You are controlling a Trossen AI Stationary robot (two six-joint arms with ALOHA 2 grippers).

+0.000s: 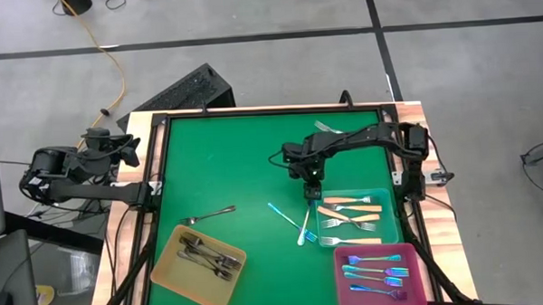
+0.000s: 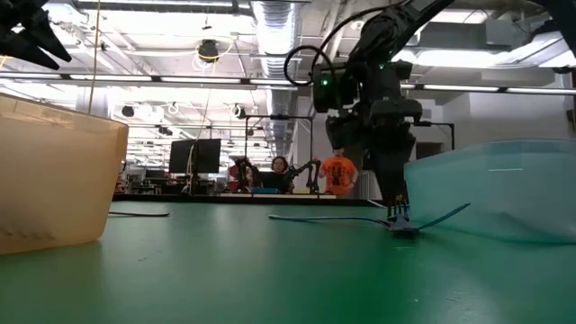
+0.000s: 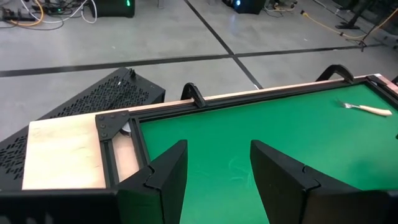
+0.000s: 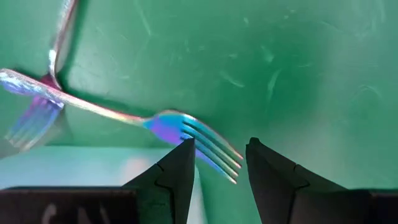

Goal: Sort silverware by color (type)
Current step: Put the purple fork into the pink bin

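My left gripper (image 3: 214,180) waits past the table's (image 1: 218,163) left edge, fingers apart, empty. My right gripper (image 1: 311,194) hangs low with fingers apart astride an iridescent fork (image 4: 186,134) lying beside the teal tray (image 1: 389,223), likely for pickup.
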